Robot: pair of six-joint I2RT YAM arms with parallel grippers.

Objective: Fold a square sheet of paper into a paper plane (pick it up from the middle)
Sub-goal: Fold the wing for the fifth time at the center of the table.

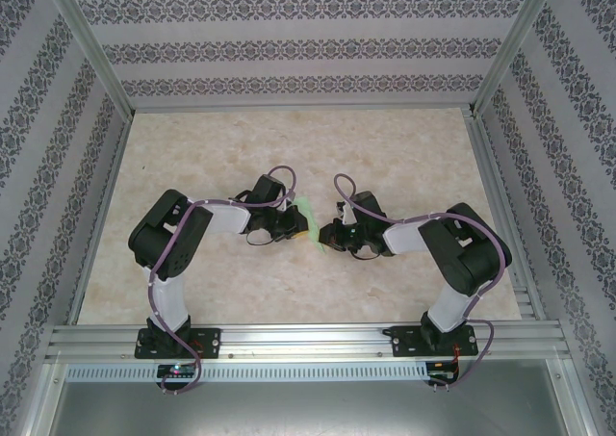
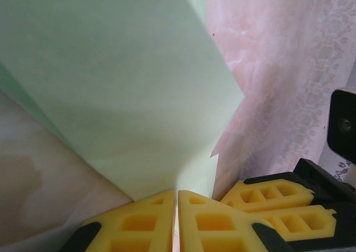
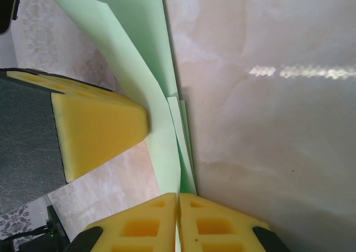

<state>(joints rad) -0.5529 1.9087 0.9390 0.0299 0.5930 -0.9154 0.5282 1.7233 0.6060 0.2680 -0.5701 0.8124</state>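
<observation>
The pale green sheet of paper point(image 1: 305, 211) is held at table level between both arms at mid-table. It is folded into several layers, and I cannot tell whether it has the dart shape of a paper plane. My left gripper point(image 2: 178, 195) is shut on its lower edge, with the paper point(image 2: 122, 85) spreading wide above the yellow fingers. My right gripper point(image 3: 179, 196) is shut on a narrow layered strip of the paper point(image 3: 167, 152). The two grippers point(image 1: 300, 232) point(image 1: 323, 236) sit almost tip to tip. The right fingers point(image 2: 278, 199) show in the left wrist view and a left finger point(image 3: 94, 132) in the right wrist view.
The beige marbled tabletop point(image 1: 289, 147) spreads around both arms. Patterned walls and aluminium frame posts point(image 1: 91, 61) close in the back and sides. A metal rail point(image 1: 308, 340) runs along the near edge by the arm bases.
</observation>
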